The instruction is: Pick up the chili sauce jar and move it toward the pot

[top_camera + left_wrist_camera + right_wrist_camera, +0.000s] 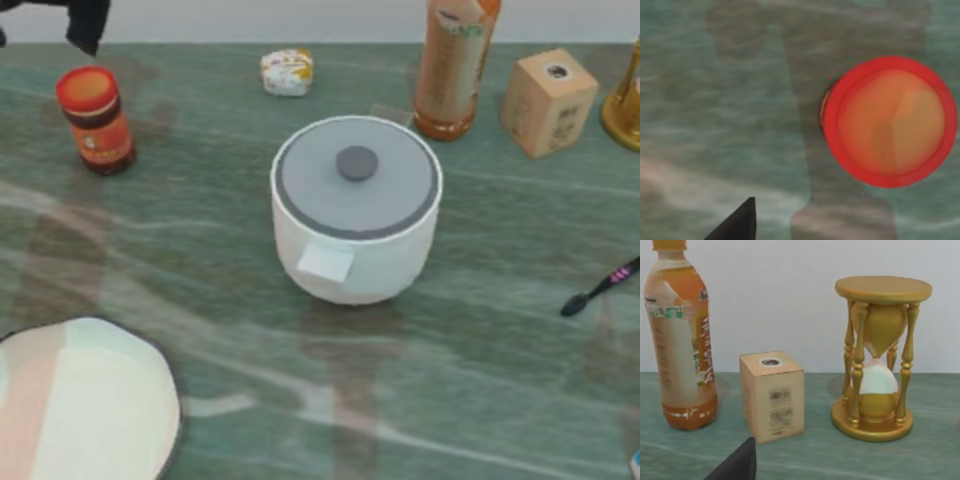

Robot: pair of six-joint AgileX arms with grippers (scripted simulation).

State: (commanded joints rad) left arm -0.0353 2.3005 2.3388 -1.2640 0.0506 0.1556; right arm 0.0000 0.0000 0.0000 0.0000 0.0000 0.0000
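The chili sauce jar [94,118], small and dark with a red-orange cap and label, stands upright at the table's back left. In the left wrist view its cap [890,121] is seen from straight above. My left gripper [86,22] hovers above and just behind the jar, open, with one dark fingertip [742,222] showing and nothing held. The white pot [355,215] with grey lid, dark knob [357,162] and square handle [326,264] sits at the table's middle, well right of the jar. Only a dark fingertip [740,462] of my right gripper shows; it is open and holds nothing.
A tall orange bottle [455,65], a small wooden box [548,102] and a gold hourglass [880,360] stand at the back right. A small wrapped packet [287,72] lies behind the pot. A plate [80,400] is at the front left, a toothbrush [600,288] at the right.
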